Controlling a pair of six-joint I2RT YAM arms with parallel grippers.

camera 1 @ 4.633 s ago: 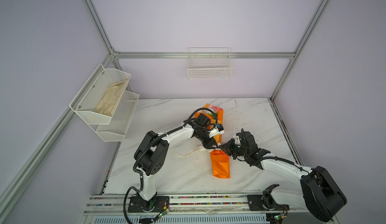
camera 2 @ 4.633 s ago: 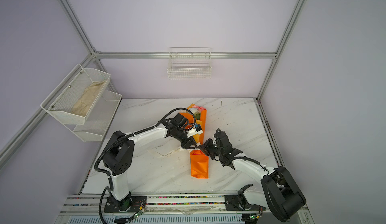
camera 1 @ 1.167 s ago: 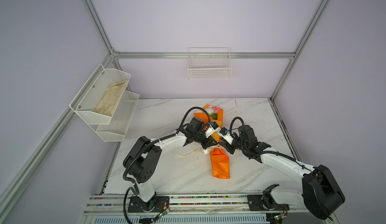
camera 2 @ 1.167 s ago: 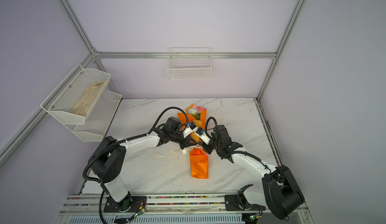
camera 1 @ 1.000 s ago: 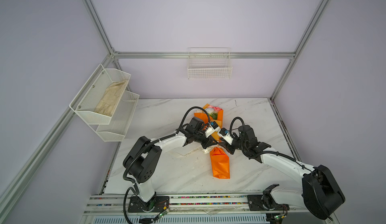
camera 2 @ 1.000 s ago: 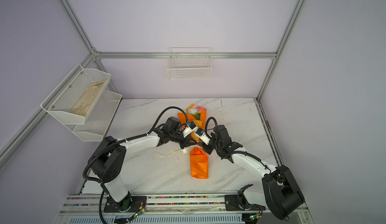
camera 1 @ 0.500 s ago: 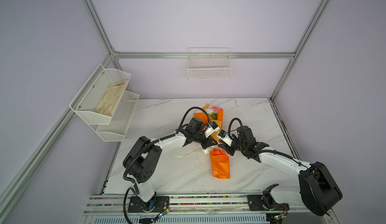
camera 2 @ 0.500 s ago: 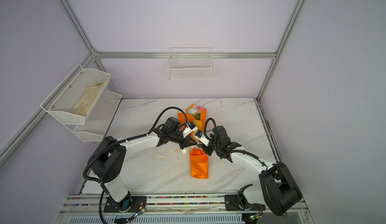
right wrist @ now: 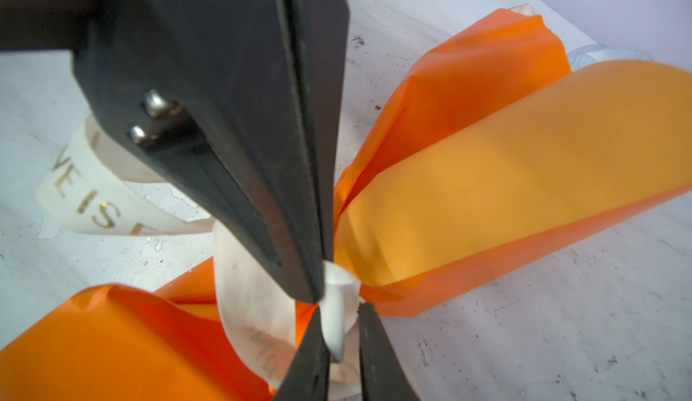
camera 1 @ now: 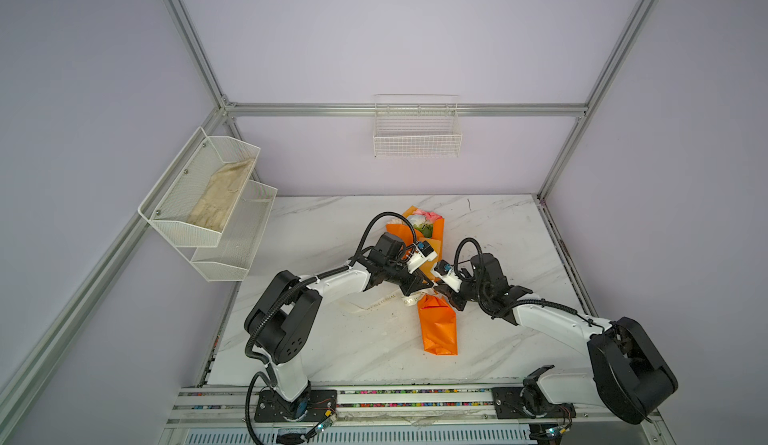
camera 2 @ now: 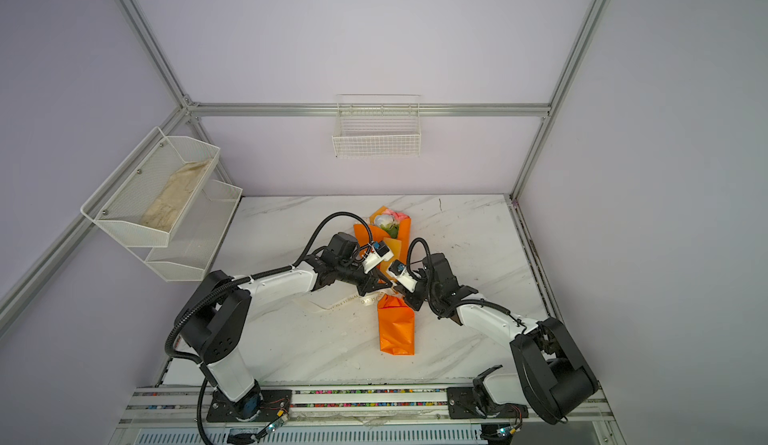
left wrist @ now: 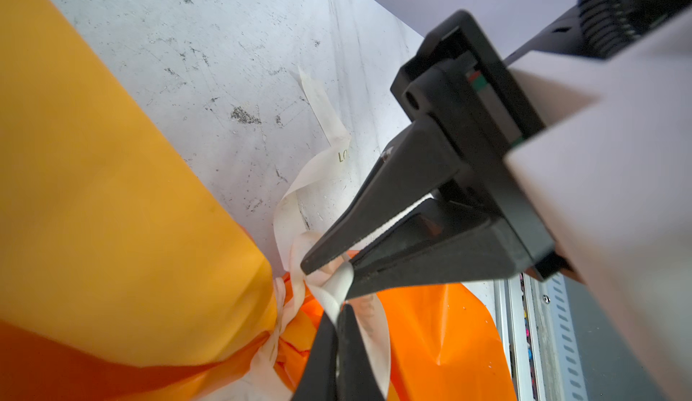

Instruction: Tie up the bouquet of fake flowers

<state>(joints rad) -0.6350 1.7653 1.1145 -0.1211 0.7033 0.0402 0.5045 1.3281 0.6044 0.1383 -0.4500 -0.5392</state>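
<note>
The bouquet (camera 1: 437,327) is lying flat near the middle of the bench (camera 1: 332,351). In both top views its roses (camera 1: 422,219) are pointing toward 12 o'clock and the closed foot of its orange wrapping paper (camera 2: 397,330) toward 6 o'clock. A cream printed ribbon (camera 1: 380,302) is circling the pinched waist of the wrap, and one tail is trailing over the bench toward 9 o'clock. Both arms are meeting at that waist, the left one reaching in from 8 o'clock and the right one from 4 o'clock. The left end effector (right wrist: 318,293) is clenched, its tips pressing together on a strand of the ribbon where the paper is gathered. The right end effector (right wrist: 340,307) is grasping a folded loop of the same ribbon, its two fingers (right wrist: 310,358) standing nearly together with the cream fold squeezed between them. It is working just beside the left tips, almost touching them. On the wall toward 10 o'clock, a white wire shelf (camera 1: 166,222) is holding a beige cloth (camera 1: 220,198), well apart from the bouquet.
</note>
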